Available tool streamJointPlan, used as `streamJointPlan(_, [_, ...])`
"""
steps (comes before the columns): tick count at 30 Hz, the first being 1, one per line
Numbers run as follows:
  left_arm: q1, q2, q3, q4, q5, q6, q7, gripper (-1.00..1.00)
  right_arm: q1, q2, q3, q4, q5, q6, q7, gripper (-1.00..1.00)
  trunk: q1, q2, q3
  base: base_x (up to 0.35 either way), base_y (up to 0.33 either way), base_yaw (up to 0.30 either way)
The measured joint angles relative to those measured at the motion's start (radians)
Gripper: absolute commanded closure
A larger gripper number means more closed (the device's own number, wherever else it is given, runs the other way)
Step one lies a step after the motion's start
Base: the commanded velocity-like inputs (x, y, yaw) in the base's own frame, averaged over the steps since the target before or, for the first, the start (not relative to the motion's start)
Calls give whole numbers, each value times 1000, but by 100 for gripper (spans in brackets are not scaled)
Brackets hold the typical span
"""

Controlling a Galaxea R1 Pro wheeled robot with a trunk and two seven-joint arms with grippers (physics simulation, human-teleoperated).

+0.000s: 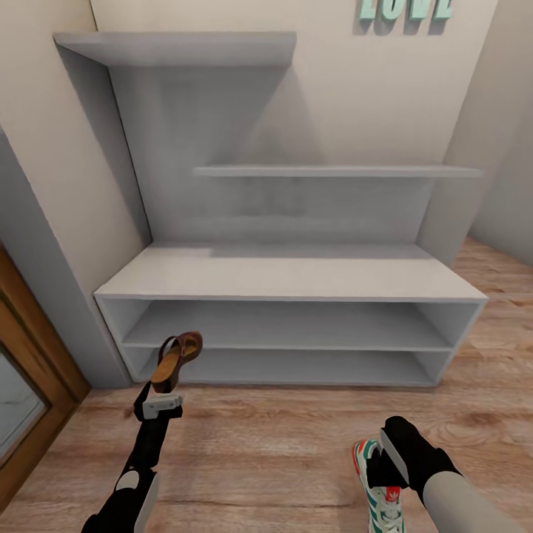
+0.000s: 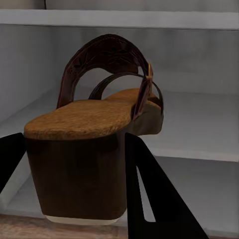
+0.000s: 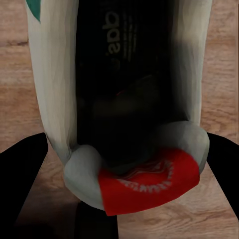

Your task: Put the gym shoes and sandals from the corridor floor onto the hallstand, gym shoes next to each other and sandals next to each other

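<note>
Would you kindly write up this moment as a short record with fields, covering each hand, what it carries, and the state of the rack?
left hand: shut on a brown sandal, gripped at the heel, held up in front of the lower shelves
right hand: shut on a white sneaker around the middle, above the floor
shoe rack: top and both open shelves bare
shoes on rack: none yet
wall: teal letters above the shelves
</note>
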Motion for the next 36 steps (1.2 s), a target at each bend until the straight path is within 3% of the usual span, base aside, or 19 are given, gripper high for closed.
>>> streamJointPlan(18, [0,0,0,-3,1,-1,0,100,0,0,0,1,0,0,0,100,0,0,0,154,0,0])
streamJointPlan(36, [0,0,0,-4,1,-2,0,100,0,0,0,7,0,1,1,100,0,0,0,65,0,0])
